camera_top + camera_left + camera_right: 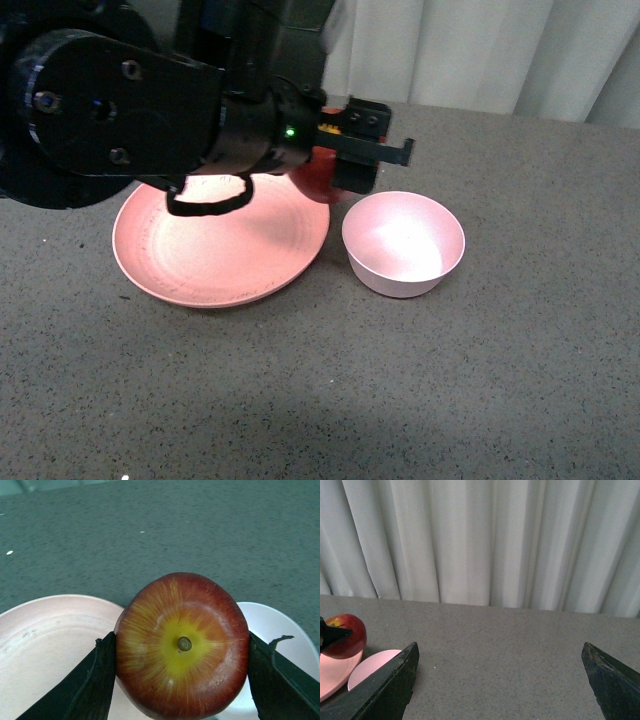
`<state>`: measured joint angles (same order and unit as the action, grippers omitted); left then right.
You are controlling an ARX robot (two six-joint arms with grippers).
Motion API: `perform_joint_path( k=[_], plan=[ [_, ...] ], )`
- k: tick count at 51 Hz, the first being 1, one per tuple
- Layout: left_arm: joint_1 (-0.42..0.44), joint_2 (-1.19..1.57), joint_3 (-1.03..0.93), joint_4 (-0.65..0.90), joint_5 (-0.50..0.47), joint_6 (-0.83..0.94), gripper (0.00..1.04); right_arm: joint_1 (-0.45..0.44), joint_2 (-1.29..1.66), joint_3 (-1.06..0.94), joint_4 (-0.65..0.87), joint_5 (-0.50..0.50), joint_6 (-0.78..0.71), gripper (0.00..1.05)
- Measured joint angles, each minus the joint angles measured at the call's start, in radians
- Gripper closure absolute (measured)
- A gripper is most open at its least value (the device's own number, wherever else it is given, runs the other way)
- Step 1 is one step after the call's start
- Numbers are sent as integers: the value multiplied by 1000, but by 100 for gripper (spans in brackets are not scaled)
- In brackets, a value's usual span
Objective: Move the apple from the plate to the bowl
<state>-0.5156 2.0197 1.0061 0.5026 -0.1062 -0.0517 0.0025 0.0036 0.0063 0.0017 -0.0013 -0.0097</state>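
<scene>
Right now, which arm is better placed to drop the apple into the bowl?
Left. The left gripper grips the apple close beside the bowl. The right gripper is open, empty, and faces the curtain.

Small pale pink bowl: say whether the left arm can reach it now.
Probably yes: the left gripper, shut on the round dark red apple, hangs beside the empty bowl, nothing between.

From the front, the left arm [120, 110] covers most of the apple [312, 178], leaving a red sliver, and hides the plate's [220, 265] far rim. In the left wrist view the bowl [275, 625] shows only as a pale arc behind the apple. The right end effector [500, 647] shows only two finger ends, the rest lying outside the picture.
</scene>
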Motion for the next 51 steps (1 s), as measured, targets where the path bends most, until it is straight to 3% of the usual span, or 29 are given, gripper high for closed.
perform_joint_path(
  k=[17,43,51],
  plan=[
    [-104,72,30,2,-23,-10,40,0,0,0,0,0,0,9],
    [-132,162,77,9,-32,-32,40,0,0,0,0,0,0,9],
    [-132,156,71,31,-25,-42,17,0,0,0,0,0,0,9]
  ],
)
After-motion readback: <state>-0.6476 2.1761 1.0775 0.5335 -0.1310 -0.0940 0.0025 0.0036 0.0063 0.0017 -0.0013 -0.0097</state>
